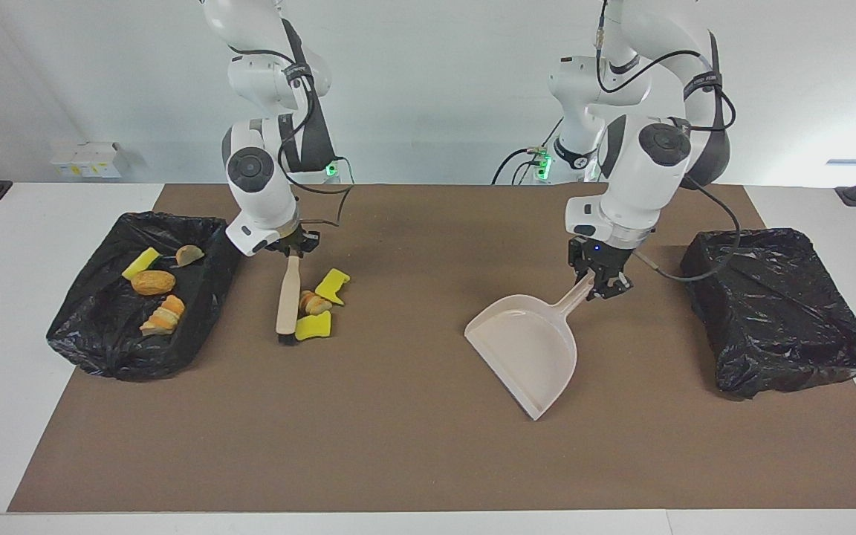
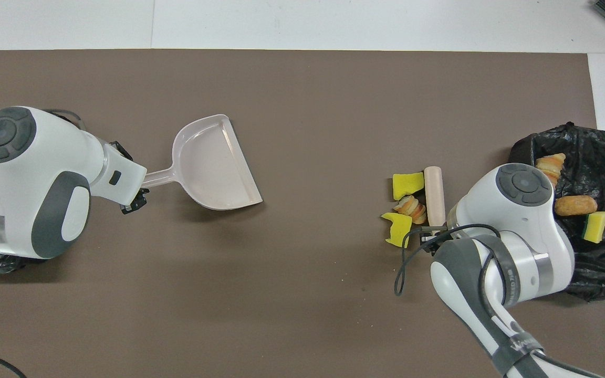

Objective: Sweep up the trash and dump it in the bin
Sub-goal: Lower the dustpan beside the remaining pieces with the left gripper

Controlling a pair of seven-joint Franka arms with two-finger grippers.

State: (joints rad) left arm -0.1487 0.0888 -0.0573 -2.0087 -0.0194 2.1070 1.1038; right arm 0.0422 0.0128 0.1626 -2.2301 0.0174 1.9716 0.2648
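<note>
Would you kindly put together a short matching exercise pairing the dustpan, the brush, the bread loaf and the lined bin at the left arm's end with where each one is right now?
Things:
1. dustpan
2. brush
3. bread loaf
4. lined bin at the left arm's end

Places or states:
A. nothing visible inside it
B. handle held by the right gripper, beside yellow sponge pieces
C. handle held by the left gripper
D. lying in the other bin

Pairs: 1-C, 2-B, 3-D, 4-A

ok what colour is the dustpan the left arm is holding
Pale beige-pink, plain, no pattern. The dustpan shows best in the overhead view.
</note>
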